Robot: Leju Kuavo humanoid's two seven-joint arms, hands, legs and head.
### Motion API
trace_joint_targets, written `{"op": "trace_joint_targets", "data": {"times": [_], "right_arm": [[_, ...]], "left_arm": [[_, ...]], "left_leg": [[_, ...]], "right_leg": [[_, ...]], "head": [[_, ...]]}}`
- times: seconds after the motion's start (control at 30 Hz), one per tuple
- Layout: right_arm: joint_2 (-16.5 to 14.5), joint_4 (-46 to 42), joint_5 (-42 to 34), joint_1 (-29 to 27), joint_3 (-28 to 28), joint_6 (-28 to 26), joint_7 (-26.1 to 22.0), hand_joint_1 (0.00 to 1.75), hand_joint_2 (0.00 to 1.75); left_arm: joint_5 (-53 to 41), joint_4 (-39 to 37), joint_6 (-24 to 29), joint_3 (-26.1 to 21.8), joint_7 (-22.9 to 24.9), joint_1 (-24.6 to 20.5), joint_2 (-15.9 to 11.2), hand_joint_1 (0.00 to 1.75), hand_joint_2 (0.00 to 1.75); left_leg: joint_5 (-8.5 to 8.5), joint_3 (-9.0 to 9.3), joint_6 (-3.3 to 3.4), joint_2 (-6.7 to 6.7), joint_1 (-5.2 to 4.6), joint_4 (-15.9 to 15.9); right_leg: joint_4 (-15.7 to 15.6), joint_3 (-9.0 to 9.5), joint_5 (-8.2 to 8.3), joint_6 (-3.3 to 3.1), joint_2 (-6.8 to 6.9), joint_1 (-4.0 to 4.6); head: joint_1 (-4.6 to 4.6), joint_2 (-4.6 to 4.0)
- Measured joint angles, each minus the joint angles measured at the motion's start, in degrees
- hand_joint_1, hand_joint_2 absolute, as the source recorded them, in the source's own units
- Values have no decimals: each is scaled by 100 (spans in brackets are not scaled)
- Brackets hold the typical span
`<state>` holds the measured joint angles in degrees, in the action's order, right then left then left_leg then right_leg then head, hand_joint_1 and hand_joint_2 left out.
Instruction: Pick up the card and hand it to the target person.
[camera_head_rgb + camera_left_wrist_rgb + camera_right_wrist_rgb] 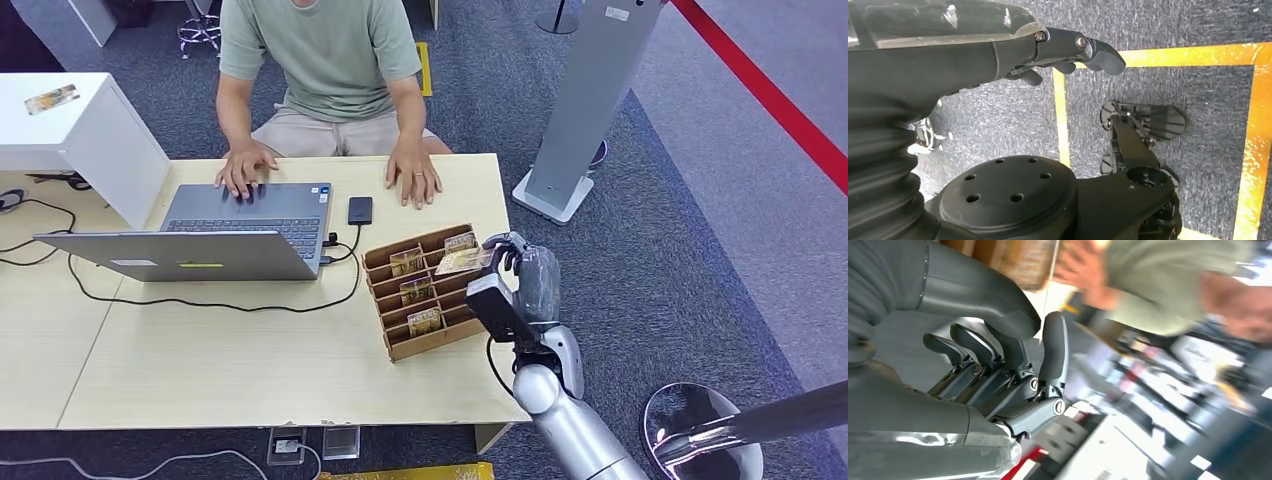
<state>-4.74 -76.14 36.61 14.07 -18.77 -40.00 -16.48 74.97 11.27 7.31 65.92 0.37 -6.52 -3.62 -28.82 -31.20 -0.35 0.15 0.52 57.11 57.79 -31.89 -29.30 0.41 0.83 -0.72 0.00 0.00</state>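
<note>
Yellowish card [462,261] in right hand [515,262]

- We see an office or reception area: a pale wooden desk [250,370] on grey carpet [700,230].
- A seated person [330,70] types on a laptop [230,225], upper centre.
- A red barrier belt [770,95] runs upper right.

Head view: you're looking from high on the body, forward and down over the desk [250,370], with the person [330,70] at its far side. Left wrist view sits close behind the left hand [1068,50], aimed at the carpet floor [1198,75] with yellow tape. Right wrist view sits close behind the right hand [1013,370], turned and blurred, facing the person [1158,290]. Head and right wrist views share the person and the right hand [515,265].
</note>
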Motion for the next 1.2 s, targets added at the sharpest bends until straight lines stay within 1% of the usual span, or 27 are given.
{"op": "trace_joint_targets", "data": {"times": [0.1,0.17,0.2,0.27,0.37,0.47,0.53,0.6,0.77,0.8,0.9,1.0,1.13,1.2], "right_arm": [[226,398,504,314,-468,0,949,175,175],[324,929,797,704,-893,0,1599,175,175],[326,1212,878,920,-1089,0,1818,175,175],[278,1823,920,1386,-1476,47,2170,175,175],[-14,3020,925,2275,-1925,250,2565,175,175],[-368,4191,951,3086,-2168,492,2907,175,175],[-526,4752,928,3460,-2241,594,3020,175,175],[-571,4925,865,3567,-2246,589,2989,175,175],[-578,5008,896,3583,-2305,591,3012,175,175],[-608,5106,956,3646,-2370,667,3103,175,175],[-837,5604,1203,3940,-2643,1052,3540,175,175],[-1005,5850,1353,4031,-2818,1226,3725,175,175],[-1017,5877,1407,4017,-2881,1116,3674,0,175],[-999,5826,1285,4029,-2777,937,3501,0,175]], "left_arm": [[-33,-6,-56,41,11,0,-22,0,175],[-74,-13,-98,90,11,-2,-30,0,175],[-96,-17,-116,117,12,-4,-33,0,175],[-142,-25,-144,172,15,-12,-34,0,175],[-214,-27,-155,263,53,-68,-29,0,175],[-262,-25,-141,340,139,-142,-18,0,175],[-282,-24,-133,381,199,-177,-11,0,175],[-280,-24,-132,391,216,-185,-10,0,175],[-279,-27,-130,399,223,-177,-11,0,175],[-279,-31,-122,405,240,-176,-10,0,175],[-267,-41,-102,426,312,-167,-4,0,175],[-240,-44,-107,398,299,-162,19,0,175],[-231,-44,-160,409,258,-165,43,0,175],[-199,-55,-155,409,226,-152,44,0,175]], "left_leg": [[2,-2,2,-3,-1,2],[3,1,4,9,0,0],[3,3,4,16,-1,-1],[4,4,3,27,-1,-2],[4,6,1,49,-1,-4],[5,10,-2,61,-1,-6],[7,13,-3,48,-1,-7],[8,14,-2,38,-1,-7],[12,16,2,23,2,-13],[12,15,2,21,2,-13],[12,10,1,24,0,-9],[11,7,-1,30,-1,-7],[12,11,-2,24,1,-11],[11,9,0,14,0,-9]], "right_leg": [[-1,0,3,3,5,-1],[-4,0,8,4,-7,0],[-5,0,10,4,-14,-1],[-5,-1,14,3,-27,-1],[-2,-7,20,2,-49,-2],[0,-7,23,-1,-61,-1],[1,-1,20,-2,-48,-1],[2,3,16,-2,-35,-1],[-9,14,17,0,-21,2],[-10,14,17,1,-20,2],[-5,8,16,0,-22,0],[2,-1,16,-2,-29,-1],[-3,4,15,-4,-24,1],[-3,6,12,-1,-13,0]], "head": [[0,0],[0,0],[0,0],[0,0],[0,0],[0,0],[0,0],[0,0],[0,0],[0,0],[0,0],[0,0],[0,0],[0,0]]}}
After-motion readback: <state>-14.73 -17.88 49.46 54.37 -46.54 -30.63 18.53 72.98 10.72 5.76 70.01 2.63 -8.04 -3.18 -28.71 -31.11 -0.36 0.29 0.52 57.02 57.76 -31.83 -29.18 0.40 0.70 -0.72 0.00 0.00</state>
